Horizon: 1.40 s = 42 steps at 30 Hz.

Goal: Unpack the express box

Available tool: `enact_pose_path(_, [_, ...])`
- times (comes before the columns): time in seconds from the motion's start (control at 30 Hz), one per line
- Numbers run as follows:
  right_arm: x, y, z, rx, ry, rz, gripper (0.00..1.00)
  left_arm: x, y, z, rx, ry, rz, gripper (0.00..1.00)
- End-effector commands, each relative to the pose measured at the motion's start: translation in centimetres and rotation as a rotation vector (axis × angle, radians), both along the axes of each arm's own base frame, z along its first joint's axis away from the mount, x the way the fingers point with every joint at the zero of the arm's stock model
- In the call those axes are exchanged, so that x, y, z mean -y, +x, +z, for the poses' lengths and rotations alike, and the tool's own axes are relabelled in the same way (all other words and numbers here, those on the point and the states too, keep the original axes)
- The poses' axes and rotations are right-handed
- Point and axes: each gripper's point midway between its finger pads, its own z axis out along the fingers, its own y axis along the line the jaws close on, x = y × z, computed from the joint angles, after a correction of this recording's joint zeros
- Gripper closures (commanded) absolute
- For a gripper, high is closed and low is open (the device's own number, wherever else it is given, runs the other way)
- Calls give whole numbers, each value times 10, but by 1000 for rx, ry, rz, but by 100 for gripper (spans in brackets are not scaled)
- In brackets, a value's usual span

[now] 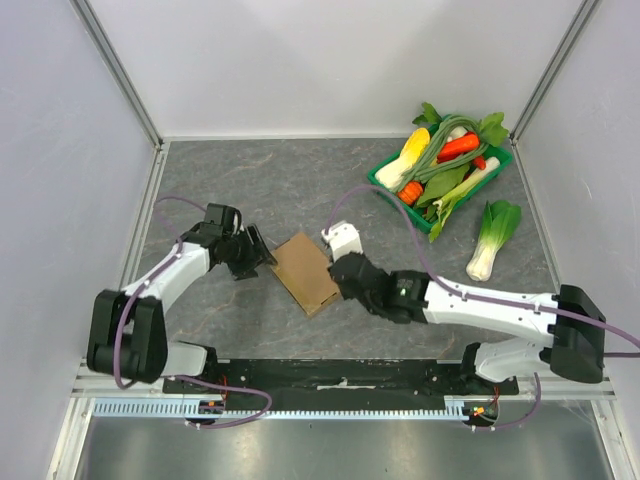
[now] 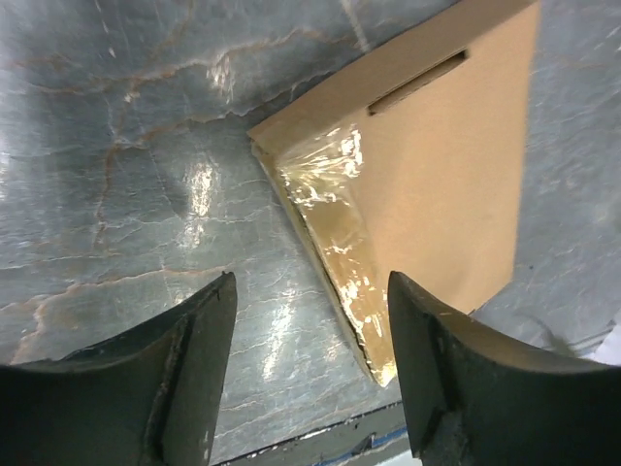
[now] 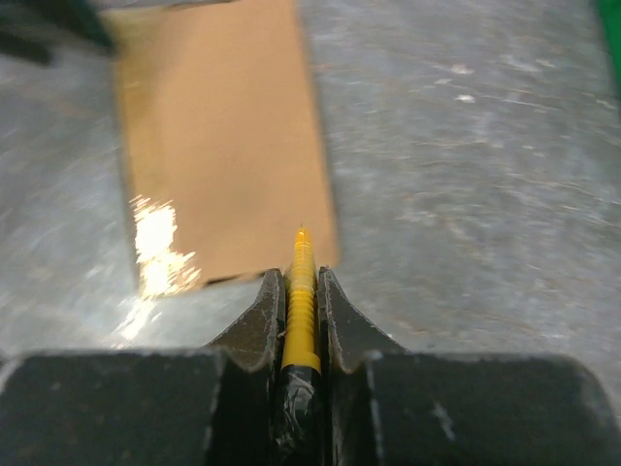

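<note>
The express box (image 1: 306, 272), flat plain brown cardboard, lies on the grey table between my two grippers. In the left wrist view the box (image 2: 437, 175) has shiny clear tape (image 2: 330, 204) along its near edge and a slot near one side. My left gripper (image 1: 256, 256) (image 2: 310, 291) is open just off the box's left corner, with table and the box's taped edge showing between its fingers. My right gripper (image 1: 337, 273) (image 3: 301, 277) is shut on a yellow ridged tool with a black handle (image 3: 301, 301). The tool's tip points at the box's near edge (image 3: 218, 136).
A green tray (image 1: 380, 182) piled with vegetables stands at the back right. A bok choy (image 1: 492, 236) lies loose on the table beside it. Grey walls close in the left, back and right sides.
</note>
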Motion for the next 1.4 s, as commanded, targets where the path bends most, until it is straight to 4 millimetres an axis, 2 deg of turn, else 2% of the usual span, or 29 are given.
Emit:
enact_pose_path(0.0, [31, 60, 9, 26, -23, -203, 100, -15, 15, 34, 154, 60, 47, 29])
enact_pose_path(0.03, [31, 68, -4, 4, -61, -201, 100, -17, 13, 32, 147, 69, 54, 30])
enact_pose_path(0.07, [32, 73, -8, -3, -83, -198, 100, -21, 9, 27, 126, 88, 69, 30])
enact_pose_path(0.1, [33, 81, -9, 3, -110, -198, 100, -23, 7, 21, 100, 97, 91, 33])
enact_pose_path(0.13, [30, 83, -23, -23, -145, -181, 100, -25, 3, 14, 74, 106, 97, 36])
enact_pose_path(0.17, [28, 84, -27, -34, -158, -165, 100, -27, 0, 9, 50, 118, 105, 40])
enact_pose_path(0.2, [24, 85, -28, -40, -164, -152, 100, -28, -1, 4, 29, 120, 117, 47])
enact_pose_path(0.23, [19, 80, -37, -76, -171, -124, 100, -27, -1, -3, -1, 127, 119, 51])
enact_pose_path(0.33, [16, 73, -38, -105, -150, -96, 100, -21, 6, -12, -35, 110, 105, 64])
enact_pose_path(0.43, [10, 61, -40, -158, -111, -52, 100, -9, 18, -8, -24, 78, 69, 67])
enact_pose_path(0.53, [7, 48, -43, -207, -79, -22, 100, 4, 31, -6, -12, 53, 32, 67])
enact_pose_path(0.57, [5, 43, -44, -228, -67, -3, 100, 11, 31, -11, -35, 34, 12, 67])
enact_pose_path(0.63, [2, 34, -43, -251, -42, 18, 100, 27, 42, -6, -9, -24, -37, 67])
enact_pose_path(0.67, [0, 29, -43, -264, -30, 24, 100, 32, 45, -11, -22, -34, -48, 67])
enact_pose_path(0.87, [-28, -13, -32, -301, 25, 142, 100, 78, 81, 7, 77, -169, -178, 66])
enact_pose_path(0.93, [-40, -21, -31, -289, 40, 178, 100, 102, 88, 12, 99, -248, -251, 66])
enact_pose_path(1.0, [-45, -26, -31, -276, 29, 179, 100, 117, 103, 23, 159, -284, -293, 65])
enact_pose_path(1.07, [-42, -18, -23, -232, 30, 137, 100, 109, 108, 14, 116, -238, -259, 65])
enact_pose_path(1.1, [-38, -14, -12, -207, 50, 120, 100, 106, 113, 21, 137, -220, -251, 65])
enact_pose_path(1.17, [-29, -5, 1, -152, 57, 63, 100, 87, 120, 34, 178, -146, -194, 64])
enact_pose_path(1.23, [-15, 2, 17, -107, 58, 20, 100, 71, 115, 38, 176, -72, -162, 62])
enact_pose_path(1.27, [-7, 11, 21, -81, 55, -19, 100, 66, 112, 56, 218, -57, -153, 62])
enact_pose_path(1.3, [-1, 18, 26, -68, 61, -41, 100, 59, 100, 52, 181, -34, -142, 62])
enact_pose_path(1.33, [6, 26, 27, -62, 55, -59, 100, 51, 95, 54, 181, 1, -120, 61])
enact_pose_path(1.37, [18, 44, 27, -56, 48, -111, 100, 47, 88, 63, 189, 11, -98, 62])
